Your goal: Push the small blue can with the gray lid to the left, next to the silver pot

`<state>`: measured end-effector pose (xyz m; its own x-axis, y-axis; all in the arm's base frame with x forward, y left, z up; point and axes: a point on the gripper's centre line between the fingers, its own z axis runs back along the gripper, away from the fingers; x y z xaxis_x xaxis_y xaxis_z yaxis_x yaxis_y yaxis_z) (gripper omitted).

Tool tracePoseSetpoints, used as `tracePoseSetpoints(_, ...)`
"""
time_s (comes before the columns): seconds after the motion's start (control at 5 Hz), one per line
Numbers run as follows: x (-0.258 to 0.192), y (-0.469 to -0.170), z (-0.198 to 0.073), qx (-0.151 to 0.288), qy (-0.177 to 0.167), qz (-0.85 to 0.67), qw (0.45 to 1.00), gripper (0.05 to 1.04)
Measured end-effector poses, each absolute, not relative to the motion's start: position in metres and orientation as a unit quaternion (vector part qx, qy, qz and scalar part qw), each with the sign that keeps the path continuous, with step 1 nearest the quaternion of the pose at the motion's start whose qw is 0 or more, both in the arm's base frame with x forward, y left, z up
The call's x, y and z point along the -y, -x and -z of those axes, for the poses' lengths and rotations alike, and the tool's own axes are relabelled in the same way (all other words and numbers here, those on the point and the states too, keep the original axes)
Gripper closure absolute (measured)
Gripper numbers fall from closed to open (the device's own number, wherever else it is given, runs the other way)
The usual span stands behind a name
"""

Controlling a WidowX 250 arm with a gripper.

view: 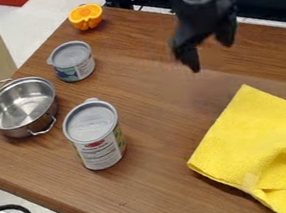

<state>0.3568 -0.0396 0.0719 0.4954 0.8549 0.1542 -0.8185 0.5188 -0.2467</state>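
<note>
In the camera view, the black two-finger robot gripper [210,52] hangs over the upper right part of the brown wooden table [156,177], pointing downward, and the black arm comes in from the top edge. The gripper is somewhat blurred, but its two fingers can be seen standing well apart, and the brown wood shows in the space between them. The finger toward the left of the view reaches lower in the picture than the other one. Nearest to the gripper is the yellow soft cloth [265,135], which lies on the table at the lower right. One corner of this cloth points up toward the gripper, well apart from its fingertips, and its lower part has a folded layer with a small pale tag near the fold. On the left half of the table there are more things, all well apart from the gripper. The tall cylindrical can with a grey lid and a white, green and yellow label [97,140] stands upright near the middle of this half. Near it, on the side of the table edge, sits the round shiny metal pot with two thin handles [22,109], its opening upward. Behind these two stands the short cylindrical can with a grey lid and a blue, green and white label [74,63], also upright. Farther back, close to the table's far corner, is the orange cut fruit piece [85,16], with its cut face visible.
</note>
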Motion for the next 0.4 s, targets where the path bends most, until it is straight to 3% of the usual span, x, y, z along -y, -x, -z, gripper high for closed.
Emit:
tracePoseSetpoints(0.2, 0.0504, -0.3651, -0.0894, 0.129, 0.069, -0.376, 0.915, 0.087)
tracePoseSetpoints(0.4, 0.0560, -0.3691, -0.0903, 0.101, 0.056, -0.280, 0.953, 0.087)
